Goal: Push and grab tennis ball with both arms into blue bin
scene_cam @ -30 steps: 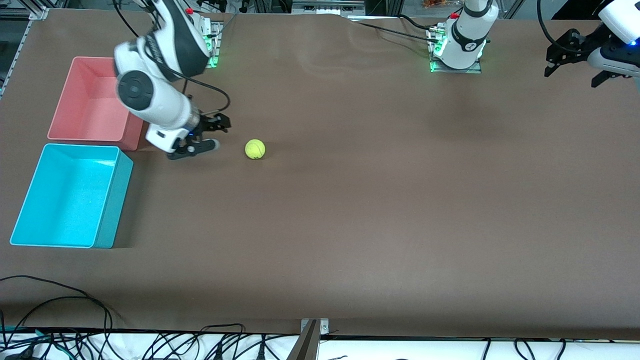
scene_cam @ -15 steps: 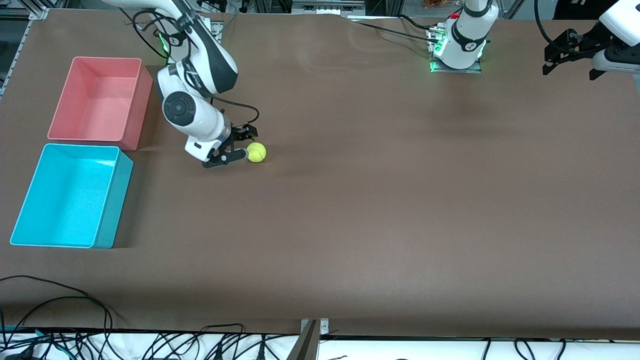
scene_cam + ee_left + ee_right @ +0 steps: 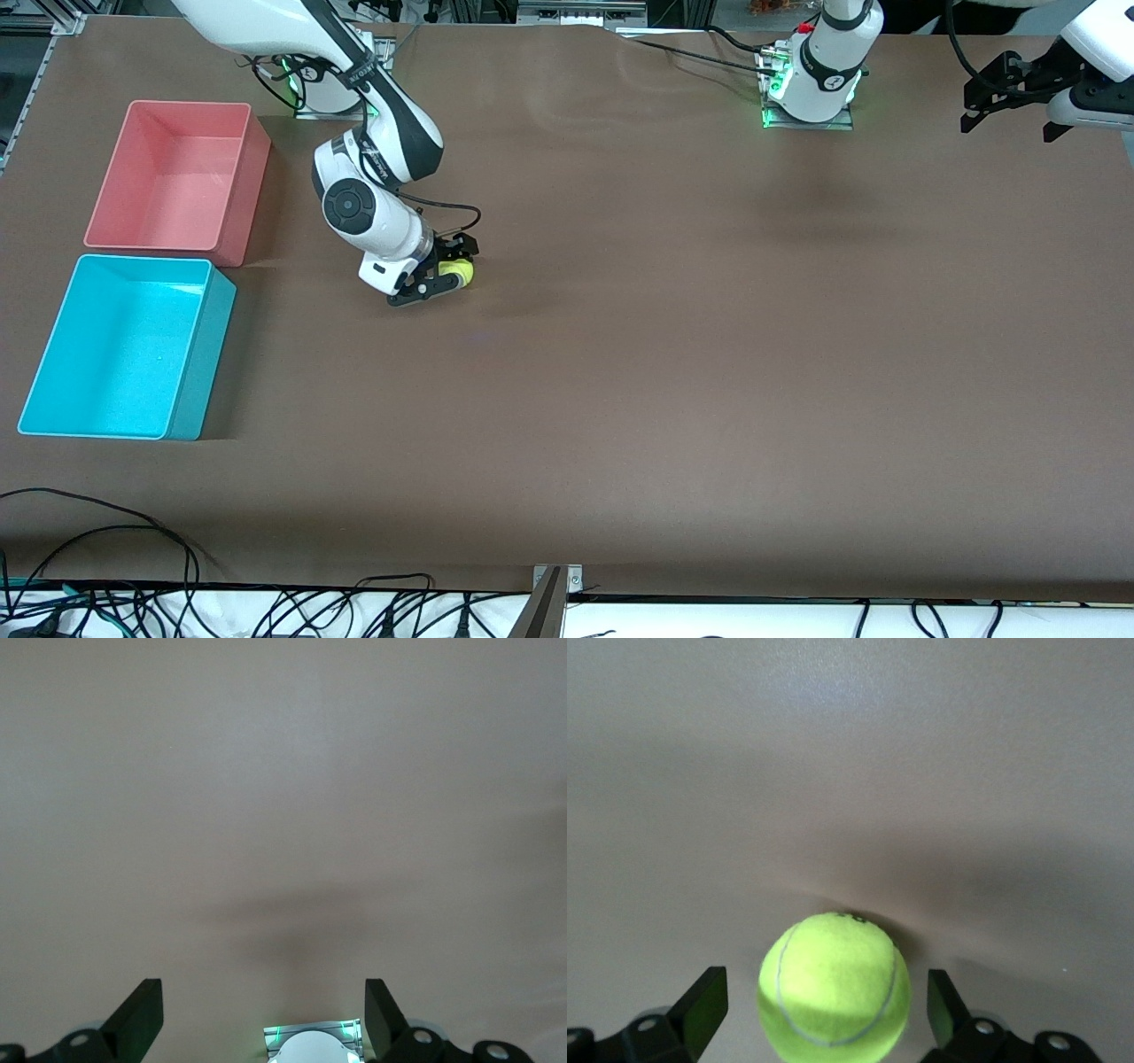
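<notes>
Table [image 3: 673,372]: we see wide bare brown surface mid-table.
Blue bin [image 3: 53,354]: at the right arm's end.
Right claw [image 3: 454,268]: wide, straddling tennis ball [image 3: 457,271], gaps both sides.
Left claw [image 3: 1010,97]: wide, waiting over its end's edge.

High front camera overlooks the table [image 3: 620,372]; wrist cameras face it closely

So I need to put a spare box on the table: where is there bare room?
Most of the brown table is bare, from the tennis ball toward the left arm's end, and nearer the front camera. It is crowded at the right arm's end: pink bin, blue bin, and the open right gripper around the ball.
</notes>
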{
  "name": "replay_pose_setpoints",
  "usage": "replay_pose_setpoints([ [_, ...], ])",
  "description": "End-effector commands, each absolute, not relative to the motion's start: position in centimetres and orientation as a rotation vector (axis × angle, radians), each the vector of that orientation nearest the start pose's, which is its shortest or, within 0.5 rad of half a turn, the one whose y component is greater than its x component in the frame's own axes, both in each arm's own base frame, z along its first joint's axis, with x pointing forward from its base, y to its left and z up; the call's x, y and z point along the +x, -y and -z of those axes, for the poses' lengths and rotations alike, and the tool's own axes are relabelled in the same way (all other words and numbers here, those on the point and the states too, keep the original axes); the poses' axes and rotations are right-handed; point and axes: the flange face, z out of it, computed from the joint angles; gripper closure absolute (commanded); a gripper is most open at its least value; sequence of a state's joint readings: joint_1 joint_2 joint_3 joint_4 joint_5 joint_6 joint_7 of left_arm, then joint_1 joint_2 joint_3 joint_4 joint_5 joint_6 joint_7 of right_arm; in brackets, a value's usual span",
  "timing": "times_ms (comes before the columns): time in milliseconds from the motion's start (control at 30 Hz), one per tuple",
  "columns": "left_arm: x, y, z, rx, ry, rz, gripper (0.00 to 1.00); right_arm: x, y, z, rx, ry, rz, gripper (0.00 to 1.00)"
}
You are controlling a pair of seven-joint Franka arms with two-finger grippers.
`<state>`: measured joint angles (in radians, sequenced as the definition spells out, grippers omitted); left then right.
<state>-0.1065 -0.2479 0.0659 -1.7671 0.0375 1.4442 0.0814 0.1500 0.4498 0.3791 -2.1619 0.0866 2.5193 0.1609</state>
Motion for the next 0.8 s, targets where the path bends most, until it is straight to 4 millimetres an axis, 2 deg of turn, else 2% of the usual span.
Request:
replay_pose_setpoints([
  [0, 46.6, 1.1, -64.9, -3.142, -0.169, -0.129, 0.0, 47.8, -28.7, -19.2, -2.926, 0.392, -0.188, 0.02],
  [334, 47.1, 0.7, -64.9, -3.157, -0.164, -0.1, 0.0, 47.4, -28.5, -18.9, -2.936, 0.417, -0.243, 0.41],
  [434, 47.2, 0.8, -64.8, -3.176, -0.165, -0.102, 0.0, 47.7, -28.5, -19.4, -2.938, 0.422, -0.247, 0.51],
  [601, 48.0, 0.9, -65.3, -3.182, -0.166, -0.082, 0.0, 48.7, -28.1, -20.9, -2.956, 0.441, -0.273, 0.52],
  [768, 48.4, 0.9, -66.6, -3.175, -0.162, -0.041, 0.0, 51.4, -27.7, -24.7, -2.987, 0.47, -0.323, 0.52],
])
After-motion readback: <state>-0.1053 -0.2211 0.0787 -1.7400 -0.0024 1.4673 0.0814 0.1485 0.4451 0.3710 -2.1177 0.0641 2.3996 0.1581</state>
